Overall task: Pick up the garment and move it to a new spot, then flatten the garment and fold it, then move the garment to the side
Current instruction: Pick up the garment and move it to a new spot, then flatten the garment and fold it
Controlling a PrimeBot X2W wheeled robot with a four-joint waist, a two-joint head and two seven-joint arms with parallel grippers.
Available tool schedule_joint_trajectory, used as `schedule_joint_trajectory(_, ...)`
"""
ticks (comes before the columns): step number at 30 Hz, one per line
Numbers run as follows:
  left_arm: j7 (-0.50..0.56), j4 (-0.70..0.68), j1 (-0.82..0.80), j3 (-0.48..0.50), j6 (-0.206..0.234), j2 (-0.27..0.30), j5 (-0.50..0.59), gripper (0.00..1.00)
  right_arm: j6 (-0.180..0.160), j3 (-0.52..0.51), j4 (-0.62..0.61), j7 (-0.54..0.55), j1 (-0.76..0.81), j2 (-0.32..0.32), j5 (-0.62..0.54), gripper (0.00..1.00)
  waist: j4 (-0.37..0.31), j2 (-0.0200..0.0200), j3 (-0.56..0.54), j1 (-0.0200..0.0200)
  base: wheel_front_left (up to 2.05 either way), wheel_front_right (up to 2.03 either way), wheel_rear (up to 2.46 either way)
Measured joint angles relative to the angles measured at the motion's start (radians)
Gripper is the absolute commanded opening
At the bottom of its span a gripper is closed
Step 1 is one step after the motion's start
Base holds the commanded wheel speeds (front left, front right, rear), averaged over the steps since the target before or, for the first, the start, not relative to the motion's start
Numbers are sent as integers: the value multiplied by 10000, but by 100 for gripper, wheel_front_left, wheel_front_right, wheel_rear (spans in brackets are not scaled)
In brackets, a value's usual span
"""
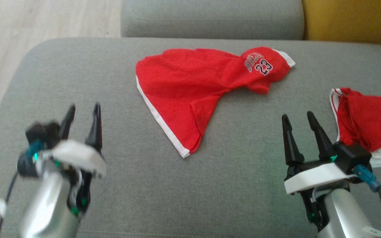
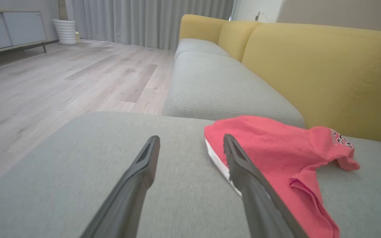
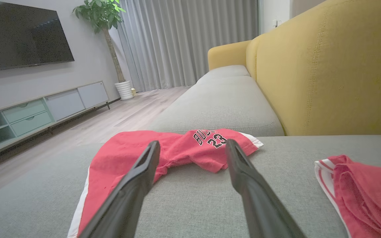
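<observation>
The garment, red shorts with white trim and a "23" print, lies crumpled in the middle of the grey sofa cushion. It also shows in the left wrist view as the garment and in the right wrist view as the garment. My left gripper hovers open over the cushion, near and to the left of the shorts, nothing between its fingers. My right gripper stands open to the right of the shorts' near hem, also empty, fingers pointing toward the printed end.
A second red garment with white trim lies bunched at the cushion's right edge, just right of my right gripper, seen again. The yellow backrest rises at the far right. Another grey cushion lies beyond, with wooden floor to the left.
</observation>
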Motion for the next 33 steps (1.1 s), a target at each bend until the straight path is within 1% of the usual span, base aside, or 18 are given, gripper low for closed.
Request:
schedule_joint_trajectory(3,-77,-934,1302,303,445,-123,-65,100,0,50,2,151,175,2,0,100,190,0,-241,0,0,0,0)
schedule_joint_trajectory(6,-86,-1726,2337,616,665,-443,-309,100,0,84,-12,211,244,12,2,100,321,0,-305,0,0,0,0)
schedule_joint_trajectory(8,-86,-2084,2662,732,717,-539,-268,100,0,153,-61,303,244,10,-2,100,390,0,-240,0,0,0,0)
schedule_joint_trajectory(12,-88,-2472,2619,871,694,-535,-58,100,0,729,-301,577,230,10,-2,100,503,0,-60,0,0,0,0)
schedule_joint_trajectory(14,-88,-2523,2615,876,692,-543,-15,100,0,1087,-345,878,191,6,44,100,557,0,43,0,0,0,0)
schedule_joint_trajectory(17,-88,-2543,2610,905,627,-593,25,100,0,1925,-267,1624,144,4,476,100,637,0,228,0,0,0,0)
schedule_joint_trajectory(19,-88,-2502,2581,897,604,-706,27,100,0,2512,-121,2184,50,8,1183,100,699,0,364,0,0,0,0)
schedule_joint_trajectory(20,-88,-2468,2554,897,600,-777,40,100,0,2702,-25,2424,-53,6,1517,100,731,0,432,0,0,0,0)
schedule_joint_trajectory(22,-88,-2343,2456,878,516,-915,86,100,0,2949,226,2867,-398,0,1755,100,810,0,578,0,0,0,0)
schedule_joint_trajectory(26,-88,-2203,2190,878,341,-1179,226,100,0,3010,848,3471,-1327,-21,2128,100,1036,0,843,0,0,0,0)
schedule_joint_trajectory(33,-88,-1879,1879,876,119,-1555,393,100,0,2669,2295,3952,-2429,-61,2389,100,1560,0,1261,0,0,0,0)
